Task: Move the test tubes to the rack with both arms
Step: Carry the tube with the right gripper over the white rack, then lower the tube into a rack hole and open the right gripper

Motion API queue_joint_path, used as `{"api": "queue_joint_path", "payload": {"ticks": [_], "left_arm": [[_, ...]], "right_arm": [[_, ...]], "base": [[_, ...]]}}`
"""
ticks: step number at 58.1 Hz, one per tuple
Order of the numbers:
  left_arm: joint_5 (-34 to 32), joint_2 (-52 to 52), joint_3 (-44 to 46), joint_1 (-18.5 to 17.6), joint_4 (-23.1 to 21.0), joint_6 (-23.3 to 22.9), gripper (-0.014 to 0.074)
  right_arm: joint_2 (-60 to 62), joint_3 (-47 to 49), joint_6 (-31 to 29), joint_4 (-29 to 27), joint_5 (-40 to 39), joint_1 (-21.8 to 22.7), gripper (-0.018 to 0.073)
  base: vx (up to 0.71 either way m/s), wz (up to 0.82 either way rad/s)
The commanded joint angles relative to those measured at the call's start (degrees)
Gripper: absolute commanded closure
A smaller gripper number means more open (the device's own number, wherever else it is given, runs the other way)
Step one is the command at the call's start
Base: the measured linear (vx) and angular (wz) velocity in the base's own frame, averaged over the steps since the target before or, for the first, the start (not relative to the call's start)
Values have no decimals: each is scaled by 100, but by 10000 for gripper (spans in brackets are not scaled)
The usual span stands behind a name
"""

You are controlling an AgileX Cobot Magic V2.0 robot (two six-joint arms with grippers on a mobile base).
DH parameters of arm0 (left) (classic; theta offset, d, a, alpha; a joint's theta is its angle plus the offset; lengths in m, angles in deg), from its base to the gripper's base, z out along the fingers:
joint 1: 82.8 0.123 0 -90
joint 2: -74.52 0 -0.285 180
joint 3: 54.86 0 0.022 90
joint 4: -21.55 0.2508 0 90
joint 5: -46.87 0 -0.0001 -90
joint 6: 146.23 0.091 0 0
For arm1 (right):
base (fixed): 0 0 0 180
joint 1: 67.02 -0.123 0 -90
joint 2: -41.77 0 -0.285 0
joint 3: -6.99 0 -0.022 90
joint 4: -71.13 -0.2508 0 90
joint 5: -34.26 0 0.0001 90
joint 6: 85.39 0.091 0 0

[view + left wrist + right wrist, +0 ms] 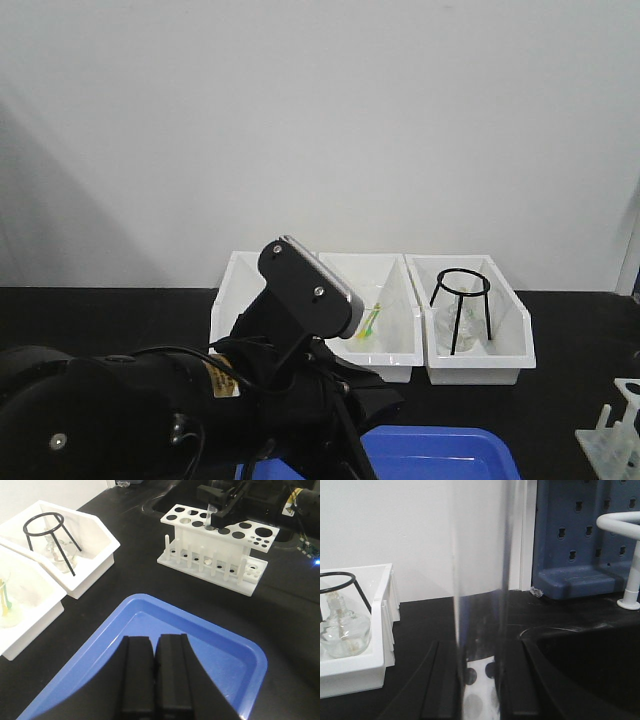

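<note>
Three white bins (470, 365) line the back of the counter (580, 340) in the front view. The tripod ring (460, 298) stands in the rightmost bin, and the rack (612, 432) barely shows at the frame edge.

Left wrist view: my left end effector (156, 645) is closed on nothing above the blue tray (220, 645), where I see no tubes. The right end effector (222, 510) holds a test tube (210, 517) upright over a rack hole.

Right wrist view: the fingers clamp that tube, with rack holes directly below. Insertion looks unfinished. The other holes look empty. Nothing obstructs the descent.
</note>
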Motion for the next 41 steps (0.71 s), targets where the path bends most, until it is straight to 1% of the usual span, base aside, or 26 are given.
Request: {"api": "queue_joint_path", "payload": {"ticks": [1,14,33,41], "left_arm": [[-379,-197,174,-3,-69,-36,598],[-393,-197,174,-3,-69,-36,598],[-356,-197,174,-3,-74,-36,598],[-356,-197,174,-3,-79,-36,598]], "right_arm": [[179,132,-54,9,-565,39,565],[116,132,-54,-11,-320,39,565],[-620,132,-11,11,-763,39,565],[-728,132,-11,11,-778,39,564]], "base": [[0,0],[0,0],[0,0],[0,0]]}}
